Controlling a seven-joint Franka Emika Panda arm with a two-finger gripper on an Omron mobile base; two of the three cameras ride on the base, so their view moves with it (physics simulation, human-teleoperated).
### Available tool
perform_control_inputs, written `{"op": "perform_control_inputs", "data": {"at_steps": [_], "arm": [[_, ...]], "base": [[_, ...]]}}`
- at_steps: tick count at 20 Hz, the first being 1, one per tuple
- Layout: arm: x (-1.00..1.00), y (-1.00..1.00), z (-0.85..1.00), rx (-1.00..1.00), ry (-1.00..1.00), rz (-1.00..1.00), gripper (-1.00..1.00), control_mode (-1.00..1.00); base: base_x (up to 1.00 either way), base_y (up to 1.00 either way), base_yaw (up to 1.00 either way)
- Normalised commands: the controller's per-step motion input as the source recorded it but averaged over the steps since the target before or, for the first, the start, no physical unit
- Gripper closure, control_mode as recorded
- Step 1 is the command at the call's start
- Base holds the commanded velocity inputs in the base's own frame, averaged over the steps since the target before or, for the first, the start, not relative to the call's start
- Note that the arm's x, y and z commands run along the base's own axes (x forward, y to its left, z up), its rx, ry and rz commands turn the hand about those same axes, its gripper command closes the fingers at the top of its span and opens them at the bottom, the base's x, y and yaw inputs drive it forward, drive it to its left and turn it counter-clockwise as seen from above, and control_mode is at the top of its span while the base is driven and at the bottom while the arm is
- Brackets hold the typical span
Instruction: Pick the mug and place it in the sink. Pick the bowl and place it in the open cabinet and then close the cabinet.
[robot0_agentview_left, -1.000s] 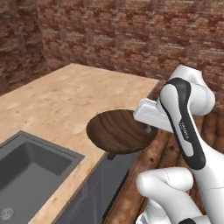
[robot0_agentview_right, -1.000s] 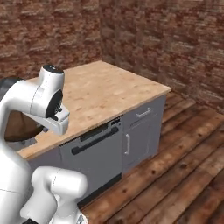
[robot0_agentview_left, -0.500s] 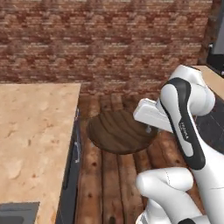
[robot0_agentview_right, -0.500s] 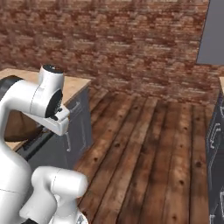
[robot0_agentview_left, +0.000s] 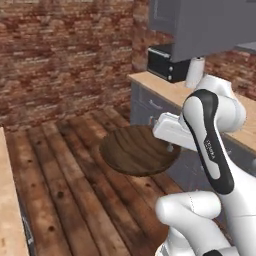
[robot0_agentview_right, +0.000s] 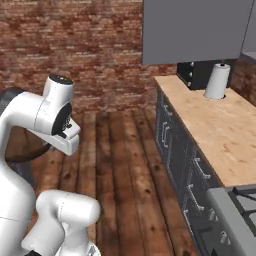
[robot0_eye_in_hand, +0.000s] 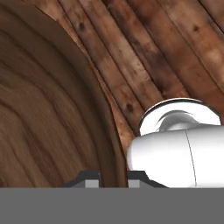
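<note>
My gripper (robot0_eye_in_hand: 111, 177) is clamped on the bowl (robot0_agentview_left: 139, 151) rim, held over plank floor (robot0_agentview_left: 65, 175). Right: counter (robot0_agentview_right: 220, 125), paper towel roll (robot0_agentview_right: 218, 81), probably a microwave (robot0_agentview_left: 167, 62) under grey cabinet (robot0_agentview_right: 195, 30).

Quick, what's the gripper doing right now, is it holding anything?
Gripper: closed on the rim of the bowl, carrying it above the wooden floor.

The bowl (robot0_agentview_left: 139, 156), wide, shallow and dark brown with wood grain, hangs level in the air above the plank floor (its rim (robot0_eye_in_hand: 114, 153) pinched between the fingertips), in front of the grey cabinet (robot0_agentview_right: 192, 30).
</note>
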Motion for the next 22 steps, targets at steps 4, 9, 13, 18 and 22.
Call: {"op": "perform_control_inputs", "data": {"at_steps": [4, 9, 13, 18, 22], "arm": [[0.00, 0.00, 0.00, 0.00, 0.00, 0.00, 1.00, 1.00], [0.00, 0.00, 0.00, 0.00, 0.00, 0.00, 1.00, 1.00], [0.00, 0.00, 0.00, 0.00, 0.00, 0.00, 1.00, 1.00], [0.00, 0.00, 0.00, 0.00, 0.00, 0.00, 1.00, 1.00], [0.00, 0.00, 0.00, 0.00, 0.00, 0.00, 1.00, 1.00]], "base": [[0.53, 0.00, -0.65], [0.51, 0.00, -0.64], [0.64, 0.00, -0.65], [0.72, 0.00, -0.67], [0.47, 0.09, -0.59]]}}
